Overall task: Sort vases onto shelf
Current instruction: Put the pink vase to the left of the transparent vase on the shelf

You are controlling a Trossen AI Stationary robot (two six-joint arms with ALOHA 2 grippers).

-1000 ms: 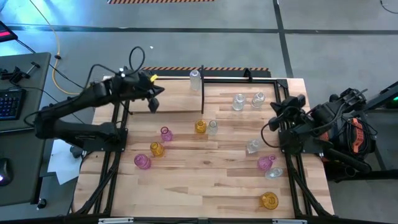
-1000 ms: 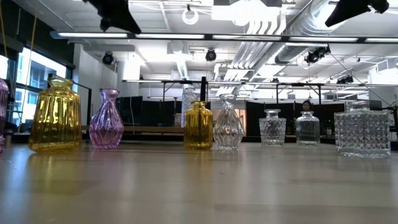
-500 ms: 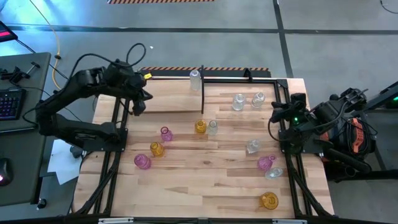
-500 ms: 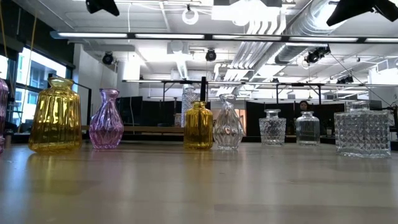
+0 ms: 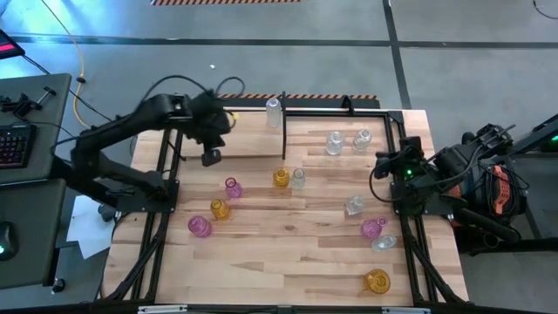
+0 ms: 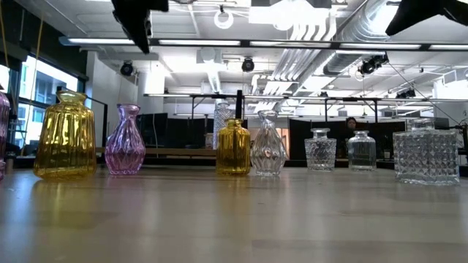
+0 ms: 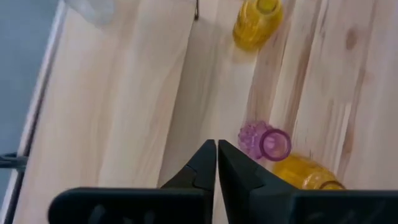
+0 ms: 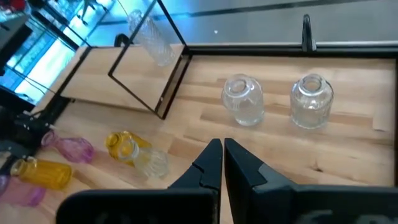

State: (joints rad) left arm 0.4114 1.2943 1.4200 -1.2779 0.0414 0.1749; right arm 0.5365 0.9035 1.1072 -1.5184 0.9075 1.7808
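Black metal-rod shelf (image 5: 261, 131) with pale wood board: holds one clear glass vase (image 5: 274, 111) beside its upright divider. Other vases stand loose on the tabletop. Left gripper (image 5: 210, 157), fingers pressed together and empty, hangs above the shelf's left end; right gripper (image 5: 388, 158), likewise closed, waits at the table's right edge. Step judged: approach. Next: open and descend on the pink ribbed vase (image 7: 265, 141).

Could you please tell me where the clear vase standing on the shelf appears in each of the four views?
High view: the clear vase stands at the shelf's back edge, just left of the black divider.
Low view: behind the amber vase, only its top shows beside the divider.
Left wrist view: a blurred pale shape at the frame's edge, possibly it.
Right wrist view: it is beside the divider.
Shared landmark: the divider.
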